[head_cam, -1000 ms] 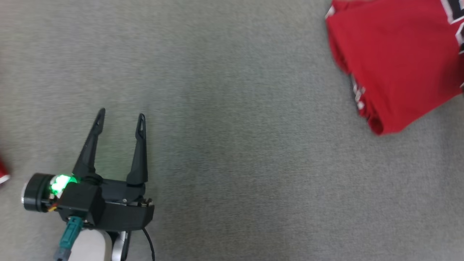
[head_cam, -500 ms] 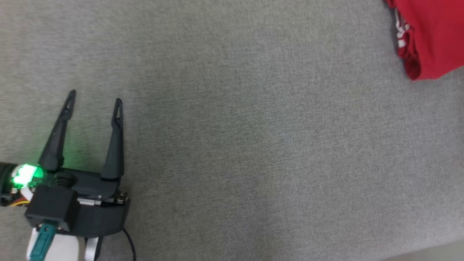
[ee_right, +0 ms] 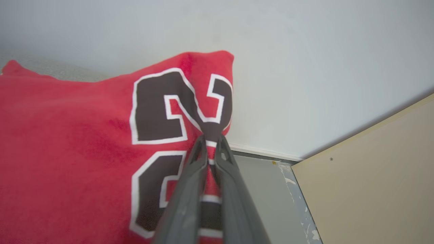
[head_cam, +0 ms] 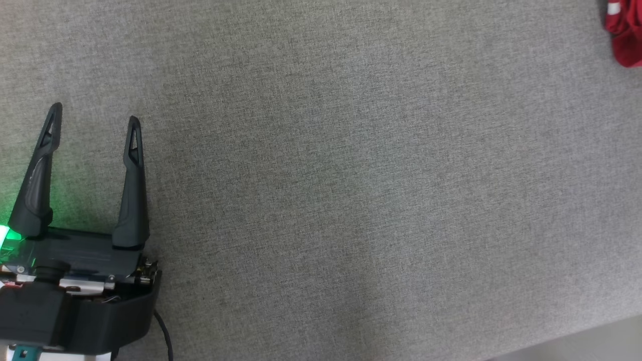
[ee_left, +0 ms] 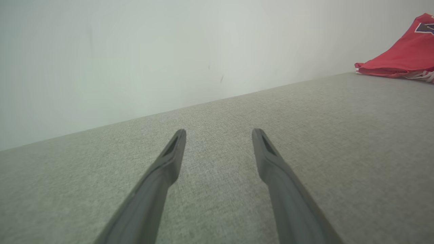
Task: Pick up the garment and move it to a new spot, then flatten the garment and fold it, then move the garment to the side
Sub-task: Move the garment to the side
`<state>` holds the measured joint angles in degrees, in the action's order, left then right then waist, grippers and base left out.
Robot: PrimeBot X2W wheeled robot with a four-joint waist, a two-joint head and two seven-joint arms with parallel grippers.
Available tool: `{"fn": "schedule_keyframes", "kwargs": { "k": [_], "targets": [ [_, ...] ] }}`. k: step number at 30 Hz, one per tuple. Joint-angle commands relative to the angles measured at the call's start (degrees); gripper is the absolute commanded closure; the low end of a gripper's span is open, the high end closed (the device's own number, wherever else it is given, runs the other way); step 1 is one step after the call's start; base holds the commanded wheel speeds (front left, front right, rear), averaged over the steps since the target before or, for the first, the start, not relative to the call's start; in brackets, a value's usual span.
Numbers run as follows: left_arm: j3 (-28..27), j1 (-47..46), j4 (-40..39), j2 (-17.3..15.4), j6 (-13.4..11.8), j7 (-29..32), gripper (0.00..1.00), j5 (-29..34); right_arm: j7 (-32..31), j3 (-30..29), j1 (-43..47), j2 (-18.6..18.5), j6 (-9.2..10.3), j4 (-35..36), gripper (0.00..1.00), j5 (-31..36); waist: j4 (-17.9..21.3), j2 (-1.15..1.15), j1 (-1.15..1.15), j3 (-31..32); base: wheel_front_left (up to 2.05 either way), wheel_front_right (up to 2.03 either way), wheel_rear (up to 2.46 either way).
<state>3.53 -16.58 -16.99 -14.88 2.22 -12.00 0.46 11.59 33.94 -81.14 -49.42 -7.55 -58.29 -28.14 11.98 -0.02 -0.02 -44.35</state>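
The right gripper (ee_right: 211, 137) is clamped on the red jersey (ee_right: 67, 152), its two dark fingers pressed together over a pinch of cloth just at the edge of the black, white-outlined number. The fabric bunches into a waist where the jaws meet. A grip at the margin like this lets the rest of the garment trail freely instead of wadding up inside the jaws. Beyond the cloth the right wrist view shows the pale wall (ee_right: 305, 51), a strip of floor and a beige panel (ee_right: 373, 176), which suggests this arm is reaching out toward the edge of the work area. In the head view the jersey (head_cam: 624, 35) is only a red scrap in the top right corner, far off across the grey fabric surface (head_cam: 351, 175). The left wrist view has the jersey (ee_left: 400, 57) at the far right, its lower hem resting on the surface and the body sloping upward, apparently lifted from one side. The left gripper (head_cam: 94, 112) hovers low over the bare surface at the lower left, well apart from the garment, fingers spread wide and holding nothing (ee_left: 219, 131). It seems parked there to keep out of the way while the right arm alone carries. This looks like one of the task's moving steps, though whether the jersey is already folded cannot be told.
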Motion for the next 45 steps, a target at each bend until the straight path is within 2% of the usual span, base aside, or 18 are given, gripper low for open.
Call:
{"fn": "schedule_keyframes", "kwargs": {
  "k": [1, 3, 4, 5, 6, 11, 14, 16, 22, 25, 27, 33, 37, 38, 45],
  "targets": [
    [0.6, -0.25, 3.51, 0.41, -0.01, 0.51, 0.0, -0.27, -0.15, 0.22, -0.75, 0.0, 0.15, -0.61, 1.0, -0.11, -0.05, 0.02, 0.02, -0.34, 0.0, 0.0, 0.0],
    [0.64, -0.24, 3.66, 0.45, -0.28, 0.41, 0.0, -0.43, -0.75, 0.47, -0.95, 0.44, 0.15, -1.67, 1.0, -0.28, -0.19, 0.02, 0.02, -0.43, 0.0, 0.0, 0.0],
    [0.65, -0.26, 3.78, 0.46, -0.39, 0.33, 0.0, -0.48, -1.03, 0.51, -1.07, 0.61, 0.15, -2.23, 0.63, -0.49, -0.25, 0.02, 0.02, -0.45, 0.0, 0.0, 0.0],
    [0.61, -0.26, 3.98, 0.47, -0.52, 0.33, 0.0, -0.57, -1.73, 0.41, -1.14, 0.86, 0.15, -2.92, 0.05, -0.88, -0.32, 0.02, 0.02, -0.44, 0.0, 0.0, 0.0],
    [0.53, -0.22, 4.23, 0.46, -0.58, 0.21, 0.0, -0.63, -1.44, 0.25, -1.48, 0.76, 0.15, -3.38, 0.0, -0.62, -0.4, 0.02, 0.02, -0.4, 0.0, 0.0, 0.0],
    [0.18, -0.1, 5.62, 0.81, -1.27, -0.71, 0.0, -1.39, 1.46, 0.02, -1.63, 1.21, 0.15, -4.15, 0.0, 0.76, -0.66, 0.02, 0.02, 1.56, 0.0, 0.0, 0.0],
    [0.82, 0.49, 7.25, 1.79, -1.52, -1.47, 0.0, -1.99, 2.66, -2.41, 0.26, 2.97, 0.15, -3.29, 0.0, -3.37, -1.31, 0.02, 0.02, 4.79, 0.0, 0.0, 0.0],
    [1.08, 1.39, 8.34, 2.61, -1.78, -2.03, 0.0, -2.47, 3.13, -2.74, 2.37, 2.87, 0.15, -2.05, 0.0, -4.59, -1.91, 0.02, 0.02, 7.61, 0.0, 0.0, 0.0],
    [0.18, 4.85, 11.27, 3.95, -2.73, -2.95, 0.0, -4.49, 3.57, -3.42, 9.57, 2.78, 0.15, 5.38, 0.0, -9.94, -3.54, 0.02, 0.02, 16.04, 0.0, 0.0, 0.0],
    [-0.56, 6.72, 11.94, 4.83, -3.21, -3.13, 0.0, -5.48, 3.59, -4.43, 13.83, 1.27, 0.15, 10.67, 0.0, -10.66, -4.32, 0.02, 0.02, 19.92, 0.0, 0.0, 0.0],
    [-1.45, 9.16, 12.35, 5.73, -3.46, -3.17, 0.0, -6.14, 3.52, -6.53, 19.34, 1.66, 0.15, 15.2, 0.0, -10.22, -5.16, 0.02, 0.02, 23.83, 0.0, 0.0, 0.0],
    [-3.01, 13.42, 13.38, 7.16, -3.37, -3.19, 0.0, -7.18, 3.54, -14.47, 33.22, 5.77, 0.15, 23.86, 0.0, -6.84, -6.62, 0.02, 0.02, 30.13, 0.0, 0.0, 0.0],
    [-3.65, 15.25, 14.21, 7.73, -2.91, -3.2, 0.0, -7.31, 3.53, -19.81, 42.19, 9.9, 0.15, 29.42, 0.0, -3.65, -7.16, 0.02, 0.02, 32.96, 0.0, 0.0, 0.0],
    [-3.65, 15.25, 14.21, 7.73, -2.91, -3.2, 0.0, -7.31, 3.53, -19.81, 42.19, 9.9, 0.15, 29.42, 0.0, -3.65, -7.16, 0.02, 0.02, 32.96, 0.0, 0.0, 0.0],
    [-4.5, 17.04, 15.33, 8.56, -2.25, -3.2, 0.0, -7.04, 2.76, -27.61, 54.15, 17.45, 0.15, 38.08, 0.0, 2.12, -7.44, 0.02, 0.02, 36.22, 0.0, 0.0, 0.0]
  ]
}}
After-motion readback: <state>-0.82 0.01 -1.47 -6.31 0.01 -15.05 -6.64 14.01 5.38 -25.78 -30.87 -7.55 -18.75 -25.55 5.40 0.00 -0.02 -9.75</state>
